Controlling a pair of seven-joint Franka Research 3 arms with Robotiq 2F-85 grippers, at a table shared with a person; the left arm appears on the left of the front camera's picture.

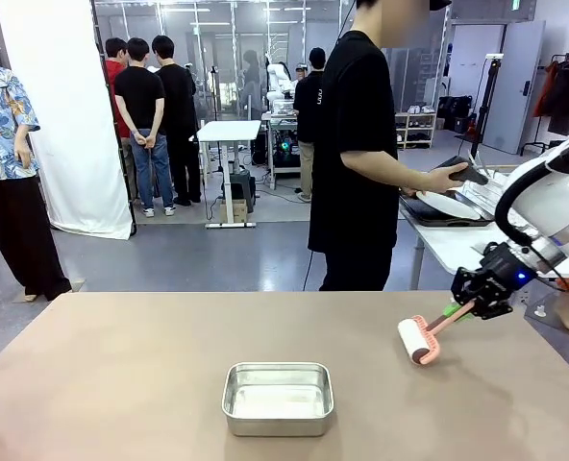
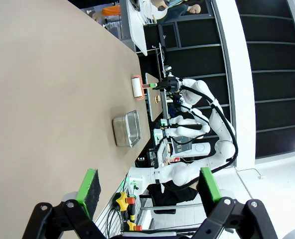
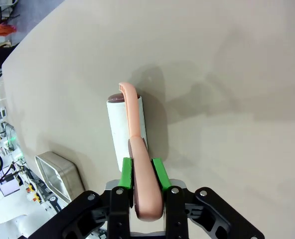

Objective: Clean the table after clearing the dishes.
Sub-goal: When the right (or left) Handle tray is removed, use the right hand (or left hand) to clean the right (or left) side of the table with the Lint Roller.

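Note:
The taupe table (image 1: 121, 375) spreads across the front view. My right gripper (image 1: 465, 309) is shut on the pink handle of a white lint roller (image 1: 417, 340), whose roll sits on the table near its right far edge. The right wrist view shows the green pads (image 3: 158, 172) clamping that handle, with the roller (image 3: 122, 127) ahead on the table (image 3: 227, 74). My left gripper (image 2: 148, 185) hangs open beside the table (image 2: 48, 99), nothing between its fingers. Beyond the table, a person holds a dark object near a white plate (image 1: 444, 205) and a dark tray (image 1: 436, 219).
A shiny steel pan (image 1: 278, 399) stands on the table at the near middle, also seen as the pan (image 2: 127, 128) and pan (image 3: 58, 174). The person in black (image 1: 357, 144) stands at the far edge, by a white side table (image 1: 457, 245) at the right. Several people stand farther back.

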